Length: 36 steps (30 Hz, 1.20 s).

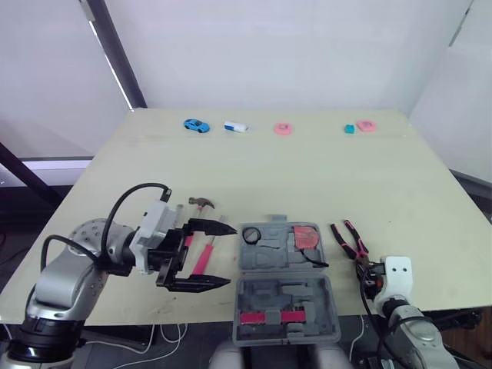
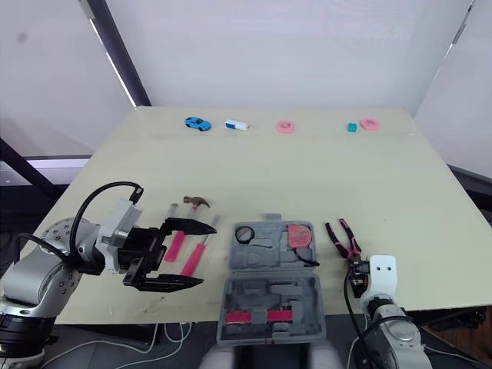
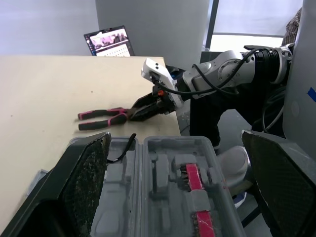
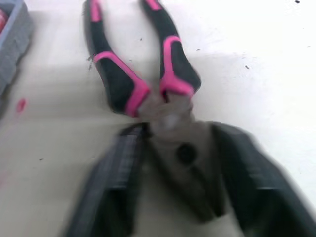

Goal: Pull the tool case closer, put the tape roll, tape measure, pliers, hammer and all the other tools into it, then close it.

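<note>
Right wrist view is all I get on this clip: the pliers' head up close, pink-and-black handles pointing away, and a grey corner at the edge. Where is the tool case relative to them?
Observer: The tool case lies open on the table, to the robot's left of the pliers and apart from them. The right gripper is at the pliers' head.
Operator: What is the other arm doing?
Observer: The left gripper is open. It is held above the pink handle of the hammer, just to the left of the case.
</note>
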Available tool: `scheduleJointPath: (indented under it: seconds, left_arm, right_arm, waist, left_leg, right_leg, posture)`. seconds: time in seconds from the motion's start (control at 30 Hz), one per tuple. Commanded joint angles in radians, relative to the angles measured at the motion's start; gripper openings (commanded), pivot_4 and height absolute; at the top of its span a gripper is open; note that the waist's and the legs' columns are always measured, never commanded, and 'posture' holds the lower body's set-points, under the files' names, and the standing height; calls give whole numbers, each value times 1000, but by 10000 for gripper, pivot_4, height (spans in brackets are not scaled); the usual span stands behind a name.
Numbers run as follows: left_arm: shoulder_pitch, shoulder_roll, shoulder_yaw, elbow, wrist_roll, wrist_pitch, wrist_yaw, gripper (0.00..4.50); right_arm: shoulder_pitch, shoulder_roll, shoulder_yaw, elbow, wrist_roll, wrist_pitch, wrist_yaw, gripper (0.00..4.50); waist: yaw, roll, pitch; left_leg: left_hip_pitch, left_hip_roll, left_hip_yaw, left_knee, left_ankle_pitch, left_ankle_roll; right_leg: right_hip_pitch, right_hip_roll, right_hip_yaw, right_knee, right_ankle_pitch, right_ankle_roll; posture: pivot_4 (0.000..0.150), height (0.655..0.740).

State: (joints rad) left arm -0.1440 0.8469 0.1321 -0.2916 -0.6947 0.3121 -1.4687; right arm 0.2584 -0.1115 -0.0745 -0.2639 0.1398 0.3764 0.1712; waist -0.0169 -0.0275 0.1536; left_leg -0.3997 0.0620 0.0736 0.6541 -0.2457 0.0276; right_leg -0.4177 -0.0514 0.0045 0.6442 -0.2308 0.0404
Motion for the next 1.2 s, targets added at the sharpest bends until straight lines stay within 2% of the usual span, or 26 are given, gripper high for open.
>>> scheduleJointPath:
  seconds: [0.03,0.4,0.63,0.83,0.93,1.07,1.2]
  left_arm:
    - [-3,-1,2,-5,1,-20,-7,45000]
    - [9,-1,8,5,6,-34,0,45000]
    - [16,-3,17,22,11,-55,8,45000]
    - [21,2,31,46,18,-72,15,45000]
    - [27,11,47,67,25,-79,10,45000]
    - [27,23,61,92,37,-88,0,45000]
    - [32,40,76,120,48,-103,-10,45000]
  right_arm:
    - [7,-8,18,21,-1,-10,18,9663]
    - [-3,-77,23,63,-24,-75,62,9664]
    - [8,-174,-4,34,-7,-144,146,9663]
    - [-38,-417,-77,-45,82,-144,390,9663]
    - [-92,-555,-88,-85,145,-67,533,9663]
    - [-183,-701,-39,-129,201,14,694,9663]
    - [-329,-783,53,-134,206,69,803,9663]
  waist:
    - [0,0,0]
    - [0,0,0]
    - [3,1,1]
    - [5,4,3]
    - [1,5,4]
    - [6,5,4]
    - [5,4,5]
  left_leg:
    - [0,0,0,0,0,0]
    - [0,1,1,0,0,0]
    - [0,0,1,0,0,0]
    - [0,-5,2,-1,0,0]
    - [0,-5,2,-1,0,0]
    - [0,-4,1,-1,0,0]
    - [0,-4,1,-1,0,0]
  right_leg:
    - [0,0,0,0,0,0]
    - [0,1,1,0,0,0]
    - [0,1,1,-1,0,0]
    - [0,0,3,-1,0,0]
    - [0,1,4,-1,0,1]
    - [0,3,2,-1,0,0]
    - [0,2,3,-1,0,0]
  posture:
    - [1500,7395]
    - [1500,7395]
    - [1500,7395]
    - [1500,7395]
    - [1500,7395]
    - [1500,7395]
    - [1500,7395]
